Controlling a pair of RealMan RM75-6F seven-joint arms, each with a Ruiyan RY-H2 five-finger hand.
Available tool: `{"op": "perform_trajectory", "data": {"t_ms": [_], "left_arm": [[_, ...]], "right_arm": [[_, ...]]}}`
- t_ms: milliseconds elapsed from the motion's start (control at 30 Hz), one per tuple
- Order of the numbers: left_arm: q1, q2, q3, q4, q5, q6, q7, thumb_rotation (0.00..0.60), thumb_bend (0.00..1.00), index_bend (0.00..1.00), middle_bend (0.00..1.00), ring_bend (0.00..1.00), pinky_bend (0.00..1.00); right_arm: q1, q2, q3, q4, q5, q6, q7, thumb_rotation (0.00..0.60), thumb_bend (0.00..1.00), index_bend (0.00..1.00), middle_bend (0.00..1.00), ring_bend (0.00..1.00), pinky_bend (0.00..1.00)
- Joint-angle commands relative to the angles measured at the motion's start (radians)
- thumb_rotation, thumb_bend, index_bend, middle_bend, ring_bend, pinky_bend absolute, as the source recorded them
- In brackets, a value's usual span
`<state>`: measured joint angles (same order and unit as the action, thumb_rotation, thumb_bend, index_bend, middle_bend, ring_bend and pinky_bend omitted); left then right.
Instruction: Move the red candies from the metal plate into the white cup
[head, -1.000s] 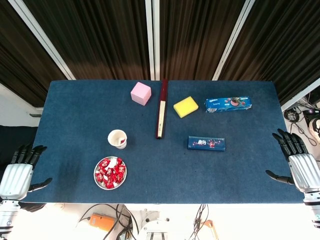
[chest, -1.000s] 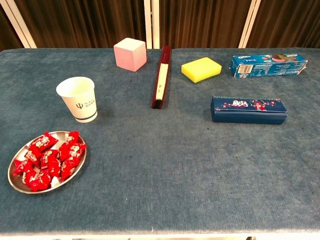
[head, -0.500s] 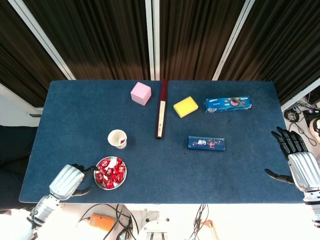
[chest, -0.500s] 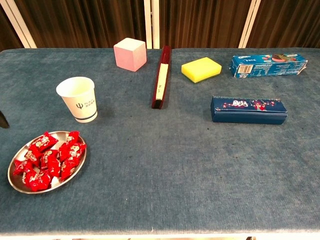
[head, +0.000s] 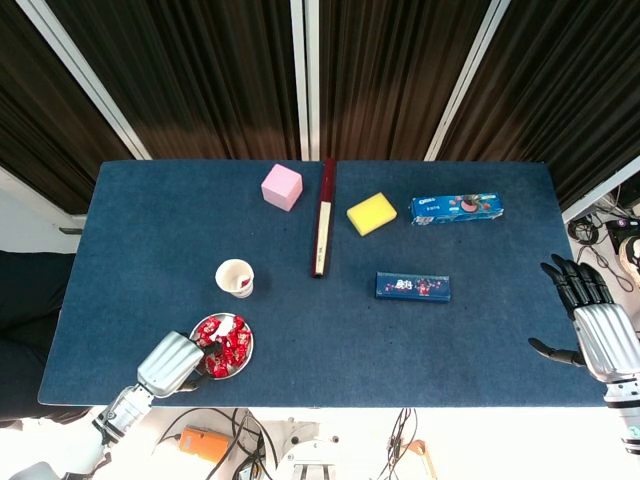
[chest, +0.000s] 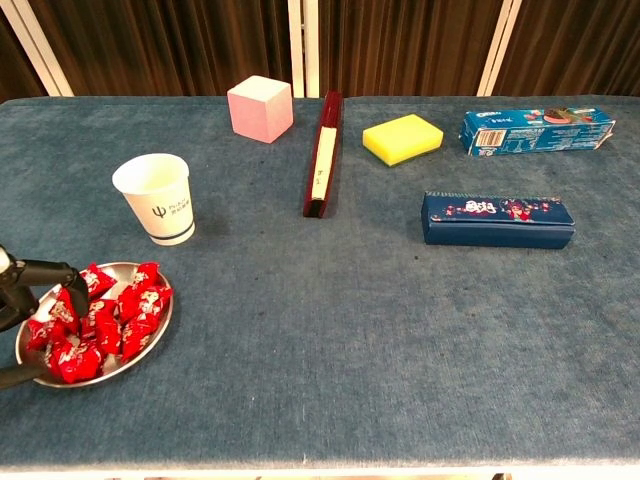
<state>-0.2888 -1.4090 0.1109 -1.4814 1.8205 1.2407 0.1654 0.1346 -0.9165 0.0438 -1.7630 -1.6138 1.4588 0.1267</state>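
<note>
Blue table (head: 300, 330) | left hand (head: 175, 362) over metal plate (chest: 150, 345), fingers among red candies (chest: 105, 320), grasp unclear | right hand (head: 598, 330) released, far right

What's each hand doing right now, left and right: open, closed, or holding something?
Left hand: at the metal plate of red candies; whether it grips one cannot be told.
Right hand: open, fingers spread, holding nothing.

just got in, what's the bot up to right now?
The left hand is at the near-left edge of the metal plate, fingers reaching over the pile of red candies; whether it has one pinched is not clear. The white cup stands just beyond the plate with something red already inside. The right hand is open at the table's far right edge, holding nothing.
</note>
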Motion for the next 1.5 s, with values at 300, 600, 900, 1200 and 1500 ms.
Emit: {"op": "perform_trajectory", "data": {"t_ms": [300,600,900,1200,1500], "left_arm": [[-0.025,-0.017,0.003,-0.003,-0.063,-0.07,0.035,0.6,0.24,0.43,0.89,0.82,0.75],[-0.038,-0.029,0.0,0.008,-0.083,-0.072,0.032,0.6,0.35,0.56,0.9,0.82,0.75],[-0.084,0.007,-0.062,-0.078,-0.082,-0.029,-0.007,0.6,0.37,0.58,0.91,0.83,0.75],[-0.234,-0.031,-0.26,-0.183,-0.234,-0.142,0.002,0.6,0.37,0.58,0.92,0.85,0.75],[-0.324,-0.077,-0.347,-0.104,-0.452,-0.256,0.055,0.6,0.37,0.58,0.93,0.86,0.75]], "right_arm": [[0.003,0.0,0.002,0.002,0.012,-0.007,0.0,0.6,0.21,0.0,0.03,0.0,0.06],[0.005,-0.004,0.001,0.009,0.016,-0.012,0.008,0.6,0.21,0.0,0.03,0.0,0.06],[0.003,-0.008,0.002,0.022,0.016,-0.005,0.018,0.6,0.21,0.0,0.03,0.0,0.06],[-0.002,-0.004,0.001,0.03,0.011,0.007,0.034,0.6,0.21,0.0,0.03,0.0,0.06],[-0.011,-0.002,0.003,0.05,0.028,0.012,0.062,0.6,0.21,0.0,0.03,0.0,0.06]]}}
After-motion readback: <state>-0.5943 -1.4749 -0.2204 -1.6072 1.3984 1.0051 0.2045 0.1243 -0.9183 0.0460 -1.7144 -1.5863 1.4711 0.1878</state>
